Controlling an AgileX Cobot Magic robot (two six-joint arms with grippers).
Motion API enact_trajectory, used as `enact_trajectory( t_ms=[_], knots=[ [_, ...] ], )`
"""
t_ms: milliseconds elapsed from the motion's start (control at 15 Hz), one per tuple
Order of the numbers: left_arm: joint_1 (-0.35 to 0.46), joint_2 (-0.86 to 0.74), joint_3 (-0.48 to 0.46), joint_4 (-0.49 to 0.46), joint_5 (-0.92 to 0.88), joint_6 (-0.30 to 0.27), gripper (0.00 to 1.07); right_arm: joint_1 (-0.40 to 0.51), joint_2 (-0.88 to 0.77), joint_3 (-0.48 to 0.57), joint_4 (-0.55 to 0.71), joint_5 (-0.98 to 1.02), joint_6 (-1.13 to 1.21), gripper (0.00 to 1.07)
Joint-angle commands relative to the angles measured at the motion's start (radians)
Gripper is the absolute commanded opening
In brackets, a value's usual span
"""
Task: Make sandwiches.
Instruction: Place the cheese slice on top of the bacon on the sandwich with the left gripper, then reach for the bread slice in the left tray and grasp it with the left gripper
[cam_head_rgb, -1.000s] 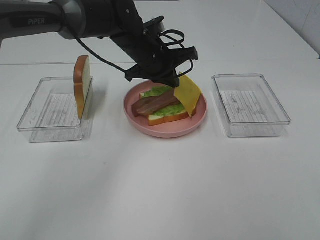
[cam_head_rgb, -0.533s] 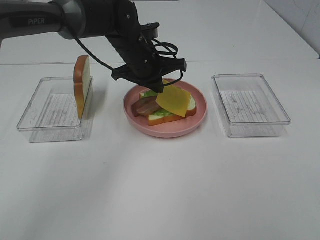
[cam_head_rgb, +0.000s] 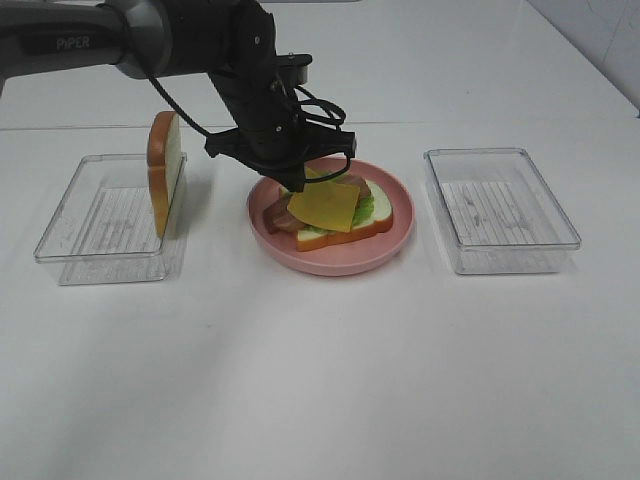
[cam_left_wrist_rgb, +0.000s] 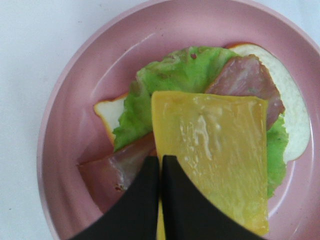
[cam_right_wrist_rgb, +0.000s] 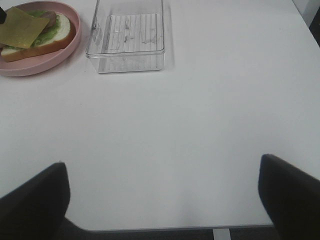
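White tabletop is hosting the cheese step: left gripper (cam_left_wrist_rgb: 160, 165), jaws pinching cheese slice (cam_head_rgb: 323, 205) over bacon (cam_left_wrist_rgb: 247, 80), is needing release; right gripper (cam_right_wrist_rgb: 162, 200) is gaping empty.

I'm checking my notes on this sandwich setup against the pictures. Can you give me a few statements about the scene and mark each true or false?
1. The left gripper is shut on the cheese. True.
2. The cheese is over the bacon and lettuce on the pink plate. True.
3. A second bread slice already tops the stack. False: it stands on edge in the left clear tray.
4. The right clear tray holds lettuce. False: nothing shows in it.
5. The right gripper is shut on a bread slice. False: its jaws stand open over bare table.
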Motion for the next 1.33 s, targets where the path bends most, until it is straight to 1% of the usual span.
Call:
enact_trajectory(
  t_ms=[67, 133, 267, 333, 400, 467, 533, 667, 733, 800, 933, 1067, 1200, 1267, 1333],
  knots=[
    [-0.001, 0.0, -0.007, 0.009, 0.009, -0.007, 0.09, -0.005, -0.033, 0.001, 0.003, -0.01, -0.007, 0.99],
    [-0.001, -0.001, -0.007, 0.009, 0.011, -0.007, 0.41, -0.005, -0.033, 0.001, 0.003, -0.01, -0.007, 0.99],
    [-0.004, -0.016, -0.008, 0.003, 0.031, 0.001, 0.97, -0.005, -0.033, 0.001, 0.003, -0.01, -0.007, 0.99],
    [-0.005, -0.024, -0.009, -0.008, 0.031, 0.003, 1.02, -0.005, -0.033, 0.001, 0.003, -0.01, -0.007, 0.99],
    [-0.009, -0.039, -0.02, -0.021, 0.045, 0.031, 1.01, -0.005, -0.033, 0.001, 0.003, -0.01, -0.007, 0.99],
    [-0.009, -0.066, -0.095, -0.018, 0.132, 0.057, 1.01, -0.005, -0.033, 0.001, 0.004, -0.01, -0.007, 0.99],
    [-0.009, -0.075, -0.12, -0.012, 0.163, 0.057, 1.01, -0.005, -0.033, 0.001, 0.004, -0.01, -0.007, 0.99],
    [-0.009, -0.107, -0.209, 0.043, 0.285, 0.057, 1.01, -0.005, -0.033, 0.001, 0.005, -0.01, -0.007, 0.99],
    [-0.009, -0.116, -0.299, 0.102, 0.4, 0.058, 1.01, -0.005, -0.033, 0.001, 0.005, -0.01, -0.007, 0.99],
    [-0.009, -0.118, -0.355, 0.133, 0.489, 0.078, 1.01, -0.005, -0.033, 0.001, 0.005, -0.01, -0.007, 0.99],
    [0.0, -0.134, -0.398, 0.14, 0.528, 0.086, 1.01, -0.005, -0.033, 0.001, 0.005, -0.01, -0.007, 0.99],
    [0.017, -0.186, -0.386, 0.106, 0.528, 0.098, 1.01, -0.005, -0.033, 0.001, 0.007, -0.009, -0.007, 0.99],
    [0.043, -0.224, -0.351, 0.099, 0.529, 0.099, 1.01, -0.005, -0.033, 0.001, 0.007, -0.009, -0.007, 0.99],
    [0.068, -0.259, -0.306, 0.097, 0.529, 0.102, 1.01, -0.005, -0.033, 0.001, 0.007, -0.009, -0.007, 0.99],
    [0.115, -0.3, -0.224, 0.096, 0.529, 0.105, 1.01, -0.005, -0.033, 0.001, 0.007, -0.009, -0.007, 0.99]
  ],
)
